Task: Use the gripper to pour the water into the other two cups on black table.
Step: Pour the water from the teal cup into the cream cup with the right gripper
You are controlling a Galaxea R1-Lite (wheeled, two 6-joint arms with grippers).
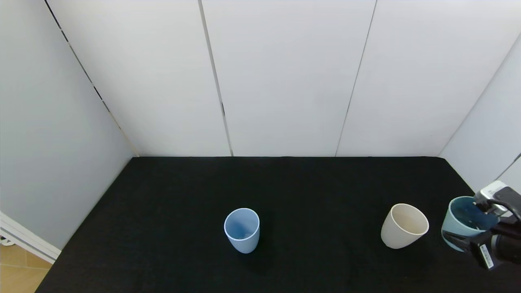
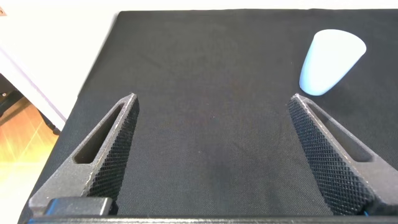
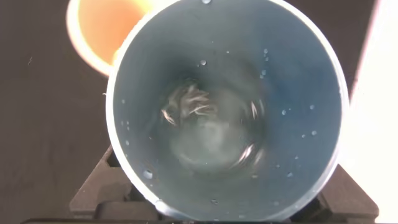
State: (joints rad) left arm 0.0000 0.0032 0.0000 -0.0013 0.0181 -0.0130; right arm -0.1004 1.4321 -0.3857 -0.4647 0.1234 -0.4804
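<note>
My right gripper (image 1: pixel 468 226) is shut on a mint-green cup (image 1: pixel 458 221) with a teal inside, at the right edge of the black table (image 1: pixel 317 183). In the right wrist view I look down into that cup (image 3: pixel 292 81); the water (image 3: pixel 211 134) glints at its bottom and drops cling to the inner wall. The cream-beige cup (image 1: pixel 404 226) stands just left of the held cup, and part of its rim shows in the right wrist view (image 3: pixel 93 34). The light blue cup (image 1: pixel 241 230) stands upright near the table's middle. My left gripper (image 2: pixel 211 99) is open and empty over bare table, the light blue cup (image 2: pixel 329 62) ahead of it.
White wall panels (image 1: pixel 285 77) close the table in at the back and on both sides. The table's left edge (image 2: pixel 93 93) drops to a wooden floor (image 1: pixel 16 272).
</note>
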